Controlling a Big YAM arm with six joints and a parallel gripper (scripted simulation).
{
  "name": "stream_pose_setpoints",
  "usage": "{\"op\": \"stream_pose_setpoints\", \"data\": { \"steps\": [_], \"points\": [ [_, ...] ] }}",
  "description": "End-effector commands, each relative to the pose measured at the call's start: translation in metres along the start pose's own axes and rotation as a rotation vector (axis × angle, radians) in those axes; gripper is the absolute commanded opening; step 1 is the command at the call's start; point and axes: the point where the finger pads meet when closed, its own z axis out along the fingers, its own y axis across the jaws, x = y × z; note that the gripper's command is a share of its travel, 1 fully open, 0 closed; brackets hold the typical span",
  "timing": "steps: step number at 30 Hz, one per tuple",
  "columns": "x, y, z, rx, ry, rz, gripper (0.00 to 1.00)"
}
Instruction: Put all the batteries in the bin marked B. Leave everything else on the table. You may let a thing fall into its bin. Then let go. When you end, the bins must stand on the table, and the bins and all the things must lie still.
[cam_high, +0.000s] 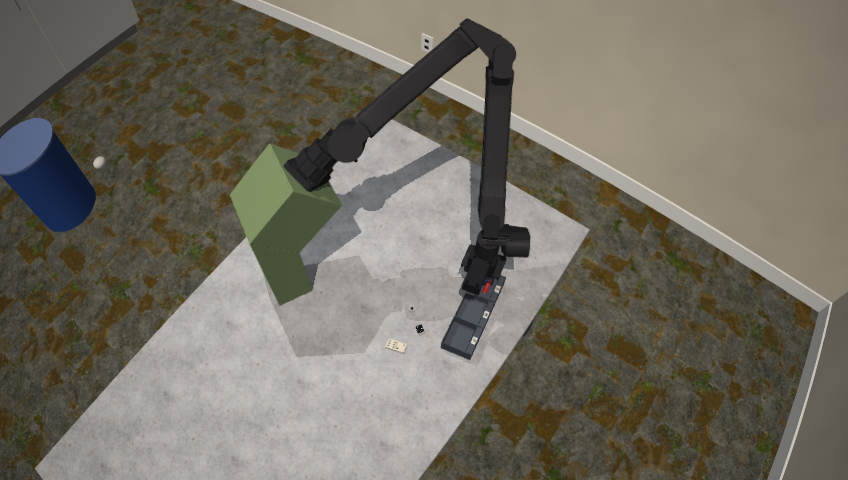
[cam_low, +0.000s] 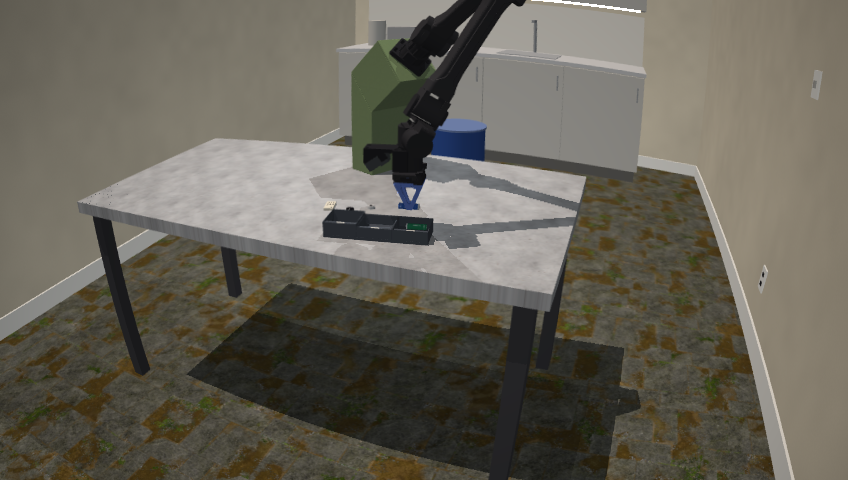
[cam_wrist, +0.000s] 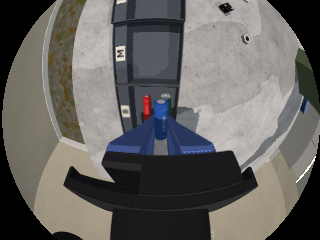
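Observation:
My gripper (cam_wrist: 160, 131) (cam_low: 408, 204) (cam_high: 479, 284) has blue fingers and is shut on a blue battery (cam_wrist: 160, 108), held flat. It hangs low over the end of a dark three-part bin tray (cam_wrist: 150, 22) (cam_high: 455, 347) (cam_low: 368, 233). The compartment nearest the fingers holds a red battery (cam_wrist: 147, 106) (cam_high: 486, 287) and a green battery (cam_wrist: 168, 100) (cam_low: 418, 226). The other two compartments look empty. Each compartment has a small white label with a letter on it.
On the table beside the tray lie a beige card (cam_high: 395, 345), a small black part (cam_high: 420, 328) (cam_wrist: 226, 7) and a tiny round part (cam_high: 411, 308) (cam_wrist: 246, 39). The green block (cam_high: 279, 220) under the arm's base stands at the table's far side.

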Motion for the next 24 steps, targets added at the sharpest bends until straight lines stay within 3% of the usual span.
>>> {"op": "stream_pose_setpoints", "data": {
  "steps": [1, 5, 8, 11, 15, 24],
  "points": [
    [0.029, 0.024, -0.008, -0.020, 0.014, 0.024, 0.09],
    [0.028, 0.018, -0.008, -0.010, 0.012, 0.030, 0.09],
    [0.002, 0.014, -0.004, -0.015, -0.006, 0.059, 0.09],
    [0.001, 0.011, -0.003, -0.007, -0.007, 0.058, 0.09],
    [0.002, 0.022, -0.004, -0.028, -0.001, 0.035, 0.09],
    [-0.001, 0.009, -0.001, -0.010, -0.003, 0.036, 0.09]
  ]
}}
